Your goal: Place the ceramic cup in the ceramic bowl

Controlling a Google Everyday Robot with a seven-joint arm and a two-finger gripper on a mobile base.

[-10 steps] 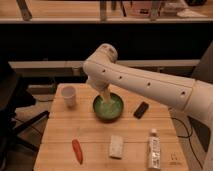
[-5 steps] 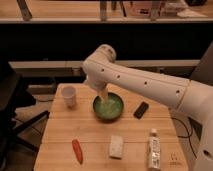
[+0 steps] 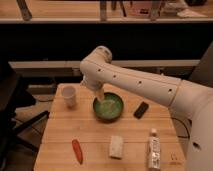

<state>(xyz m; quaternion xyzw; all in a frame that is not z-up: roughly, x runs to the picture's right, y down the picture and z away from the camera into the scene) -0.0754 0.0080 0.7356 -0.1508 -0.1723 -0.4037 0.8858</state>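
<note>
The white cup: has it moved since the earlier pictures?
No. The cup stays left of the green bowl near the table's far-left corner; the gripper hovers over the bowl.

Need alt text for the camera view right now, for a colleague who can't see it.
The tool hangs open over the green ceramic bowl mid-table, holding nothing. The white ceramic cup stands upright on the wooden table, left of the bowl and apart from it.
</note>
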